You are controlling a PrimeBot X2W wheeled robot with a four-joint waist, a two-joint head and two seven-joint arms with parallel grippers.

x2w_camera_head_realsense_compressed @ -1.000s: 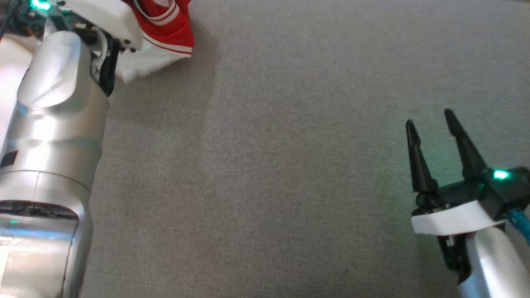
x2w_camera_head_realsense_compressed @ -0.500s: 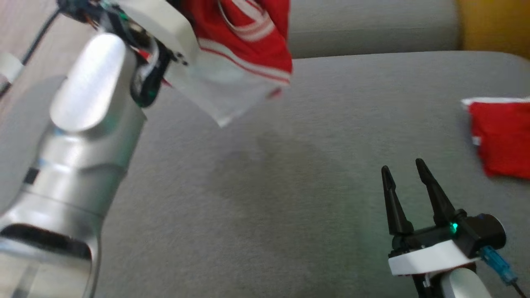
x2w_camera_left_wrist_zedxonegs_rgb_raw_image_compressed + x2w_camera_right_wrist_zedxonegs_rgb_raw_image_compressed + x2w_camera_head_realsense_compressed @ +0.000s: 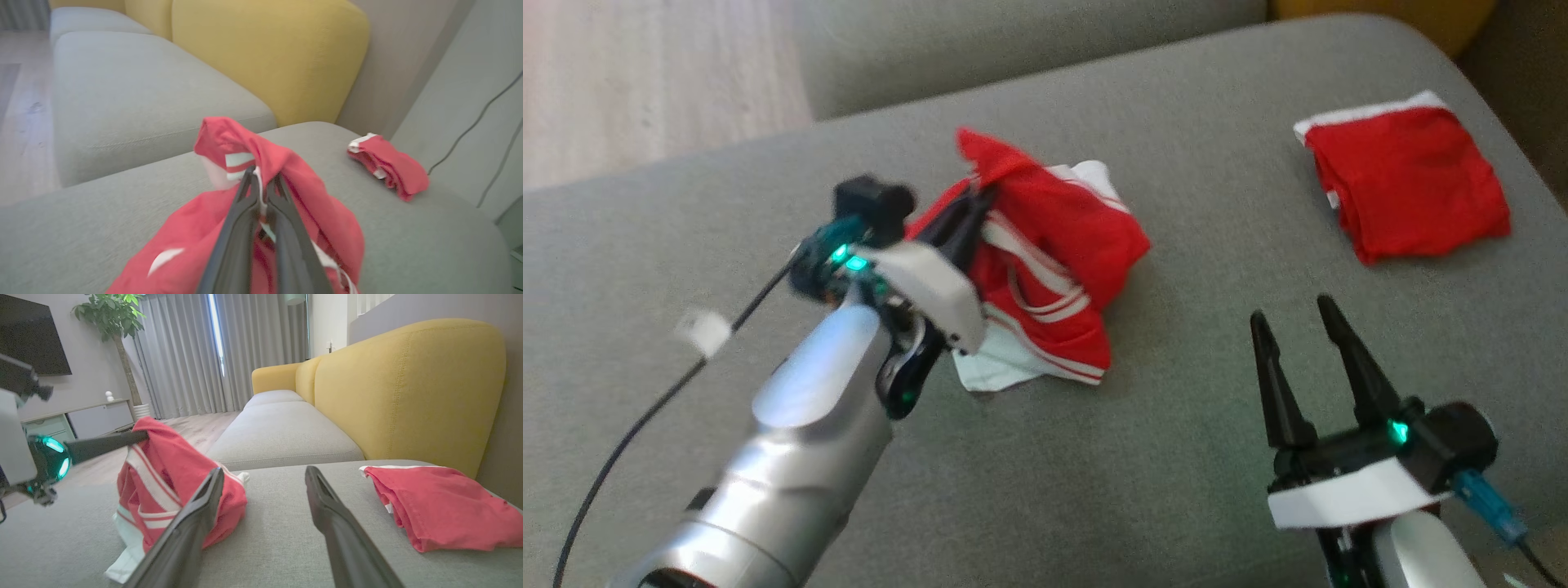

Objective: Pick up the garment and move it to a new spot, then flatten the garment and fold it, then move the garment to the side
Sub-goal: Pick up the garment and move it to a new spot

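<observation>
From the left claw (image 3: 978, 200) the garment (image 3: 1066, 245) droops in a bunch onto the sofa cushion.

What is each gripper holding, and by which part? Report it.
The left gripper is shut on the red-and-white garment, pinching a bunched fold at its top; right gripper is open, holding nothing.

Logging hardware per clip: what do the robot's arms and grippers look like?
Silver-grey arms, white wrist collars. The left gripper and right gripper each have two long tapered black fingers and a green light. Black cable on the left arm, blue plug on the right.
</observation>
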